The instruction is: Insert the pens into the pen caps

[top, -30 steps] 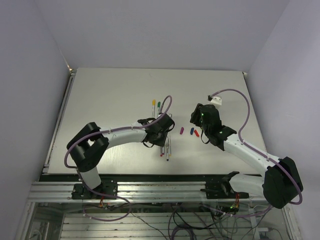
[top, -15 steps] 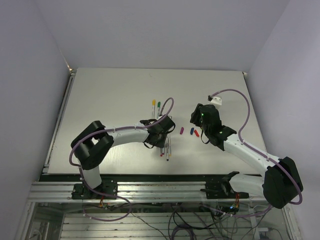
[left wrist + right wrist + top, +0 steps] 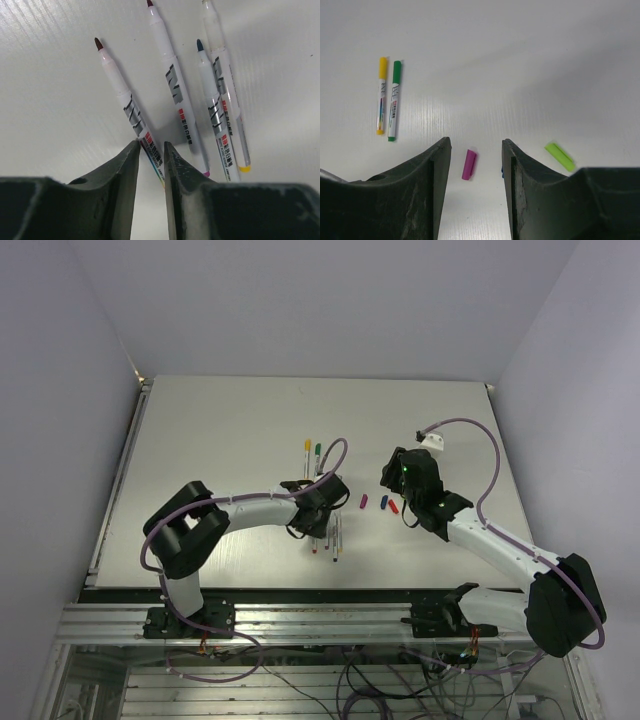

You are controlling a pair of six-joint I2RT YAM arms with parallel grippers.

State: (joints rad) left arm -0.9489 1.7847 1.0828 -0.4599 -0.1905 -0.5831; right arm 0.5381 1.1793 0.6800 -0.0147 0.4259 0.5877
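Counter (image 3: 220, 440) was a plain off-white board, faintly ribbed in the wrist views. It was closed in by pale grey-lilac walls (image 3: 60, 390), with an aluminium rail (image 3: 300, 620) along the near edge where both bases sat. All the task items lay mid-counter. Left tool (image 3: 150, 146) sat low over four uncapped pens fanned side by side: red-tipped pen (image 3: 125, 100), magenta-ended pen (image 3: 172, 85), blue-tipped pen (image 3: 210, 107) and yellow-ended pen (image 3: 226, 95). Its jaws were narrowed to a slit with the rear end of the red-tipped pen between them; I could not tell whether they were actually pinching it. Right tool (image 3: 475, 144) hung with jaws spread wide and nothing held, above the purple cap (image 3: 469, 164), with the light green cap (image 3: 559, 156) off to one side. From above, I logged blue cap (image 3: 382, 503) and red cap (image 3: 393, 507) just beside the purple one. Yellow capped pen (image 3: 381, 95) and green capped pen (image 3: 394, 100) lay side by side farther up the counter, apart from the loose pens. Against the frame one second back, the left elbow had shifted toward centre, and the red-tipped pen's tip had swung left, away from its neighbours. Right arm, caps and the capped pair were unchanged.
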